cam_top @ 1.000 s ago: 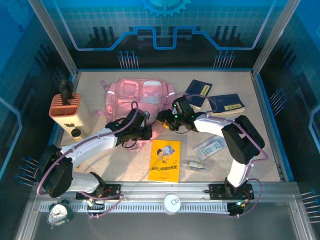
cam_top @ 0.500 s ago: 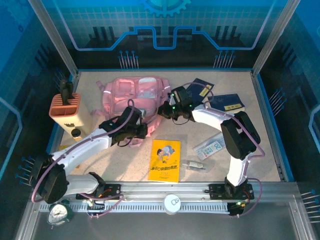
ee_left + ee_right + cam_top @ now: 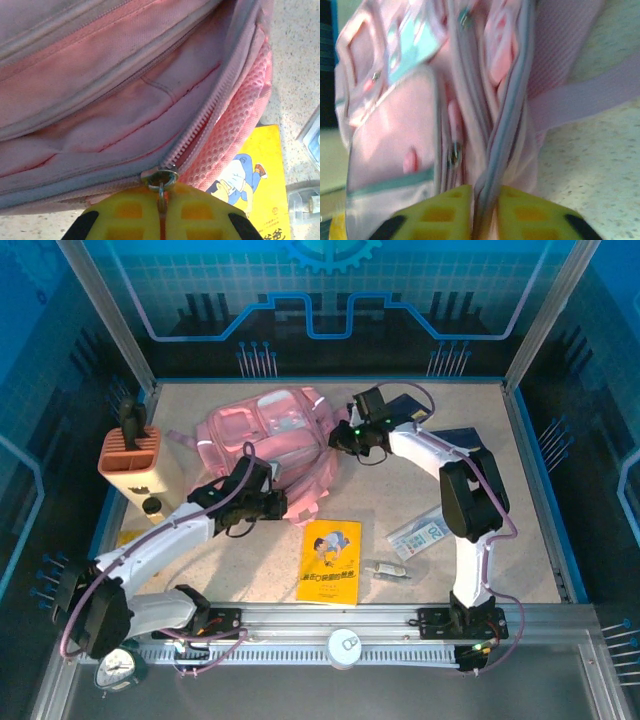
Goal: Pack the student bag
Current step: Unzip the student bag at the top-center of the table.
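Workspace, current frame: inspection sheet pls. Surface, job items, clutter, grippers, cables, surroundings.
Surface: speckled beige tabletop, no spills seen.
Job's things: pink student bag lying at back centre, main zip partly open.
Clutter: yellow booklet, two dark blue books, orange-and-cream pen holder, printed packet, alarm clock by the front rail.
Grippers: left gripper shut on the zipper pull; right gripper shut on the bag's zip edge.
Cables: purple cable runs along each arm, no snag seen.
Surroundings: blue printed panels, aluminium frame posts.
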Available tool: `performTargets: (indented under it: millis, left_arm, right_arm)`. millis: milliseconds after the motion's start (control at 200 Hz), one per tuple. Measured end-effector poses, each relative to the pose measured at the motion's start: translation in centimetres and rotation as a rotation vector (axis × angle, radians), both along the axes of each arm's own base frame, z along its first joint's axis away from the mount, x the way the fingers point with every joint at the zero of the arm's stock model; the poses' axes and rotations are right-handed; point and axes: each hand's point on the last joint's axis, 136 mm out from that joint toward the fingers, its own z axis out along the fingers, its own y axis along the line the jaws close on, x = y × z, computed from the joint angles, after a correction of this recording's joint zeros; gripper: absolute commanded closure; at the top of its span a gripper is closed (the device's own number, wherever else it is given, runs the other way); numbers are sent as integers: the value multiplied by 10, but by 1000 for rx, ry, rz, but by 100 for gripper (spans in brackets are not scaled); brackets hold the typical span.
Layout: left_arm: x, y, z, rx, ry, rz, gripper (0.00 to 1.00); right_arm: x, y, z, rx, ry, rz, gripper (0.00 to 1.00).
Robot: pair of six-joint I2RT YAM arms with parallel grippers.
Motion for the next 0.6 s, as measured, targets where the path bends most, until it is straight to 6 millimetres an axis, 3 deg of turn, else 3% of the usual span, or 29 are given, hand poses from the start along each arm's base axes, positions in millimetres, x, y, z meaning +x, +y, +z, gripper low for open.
performTargets:
  millis: [135,230,335,470,600]
  left_arm:
    - [1,-5,-17,-8,66,21,100]
    - [4,-7,-20,-19,74,32,100]
    - [7,-12,-17,-46,69,35,100]
    - [11,-18,-14,-74,58,33,100]
    - [12,-20,-15,-80,61,27,100]
  right_arm:
    - [-1,-14,-7,-11,-4,-27,45]
    - [-18,-19,-8,-7,19,-25,36]
    - [-43,-22,5,11,36,-35,31]
    - [-77,-3,28,48,35,-22,27]
    - [-103,25,30,71,81,-11,25]
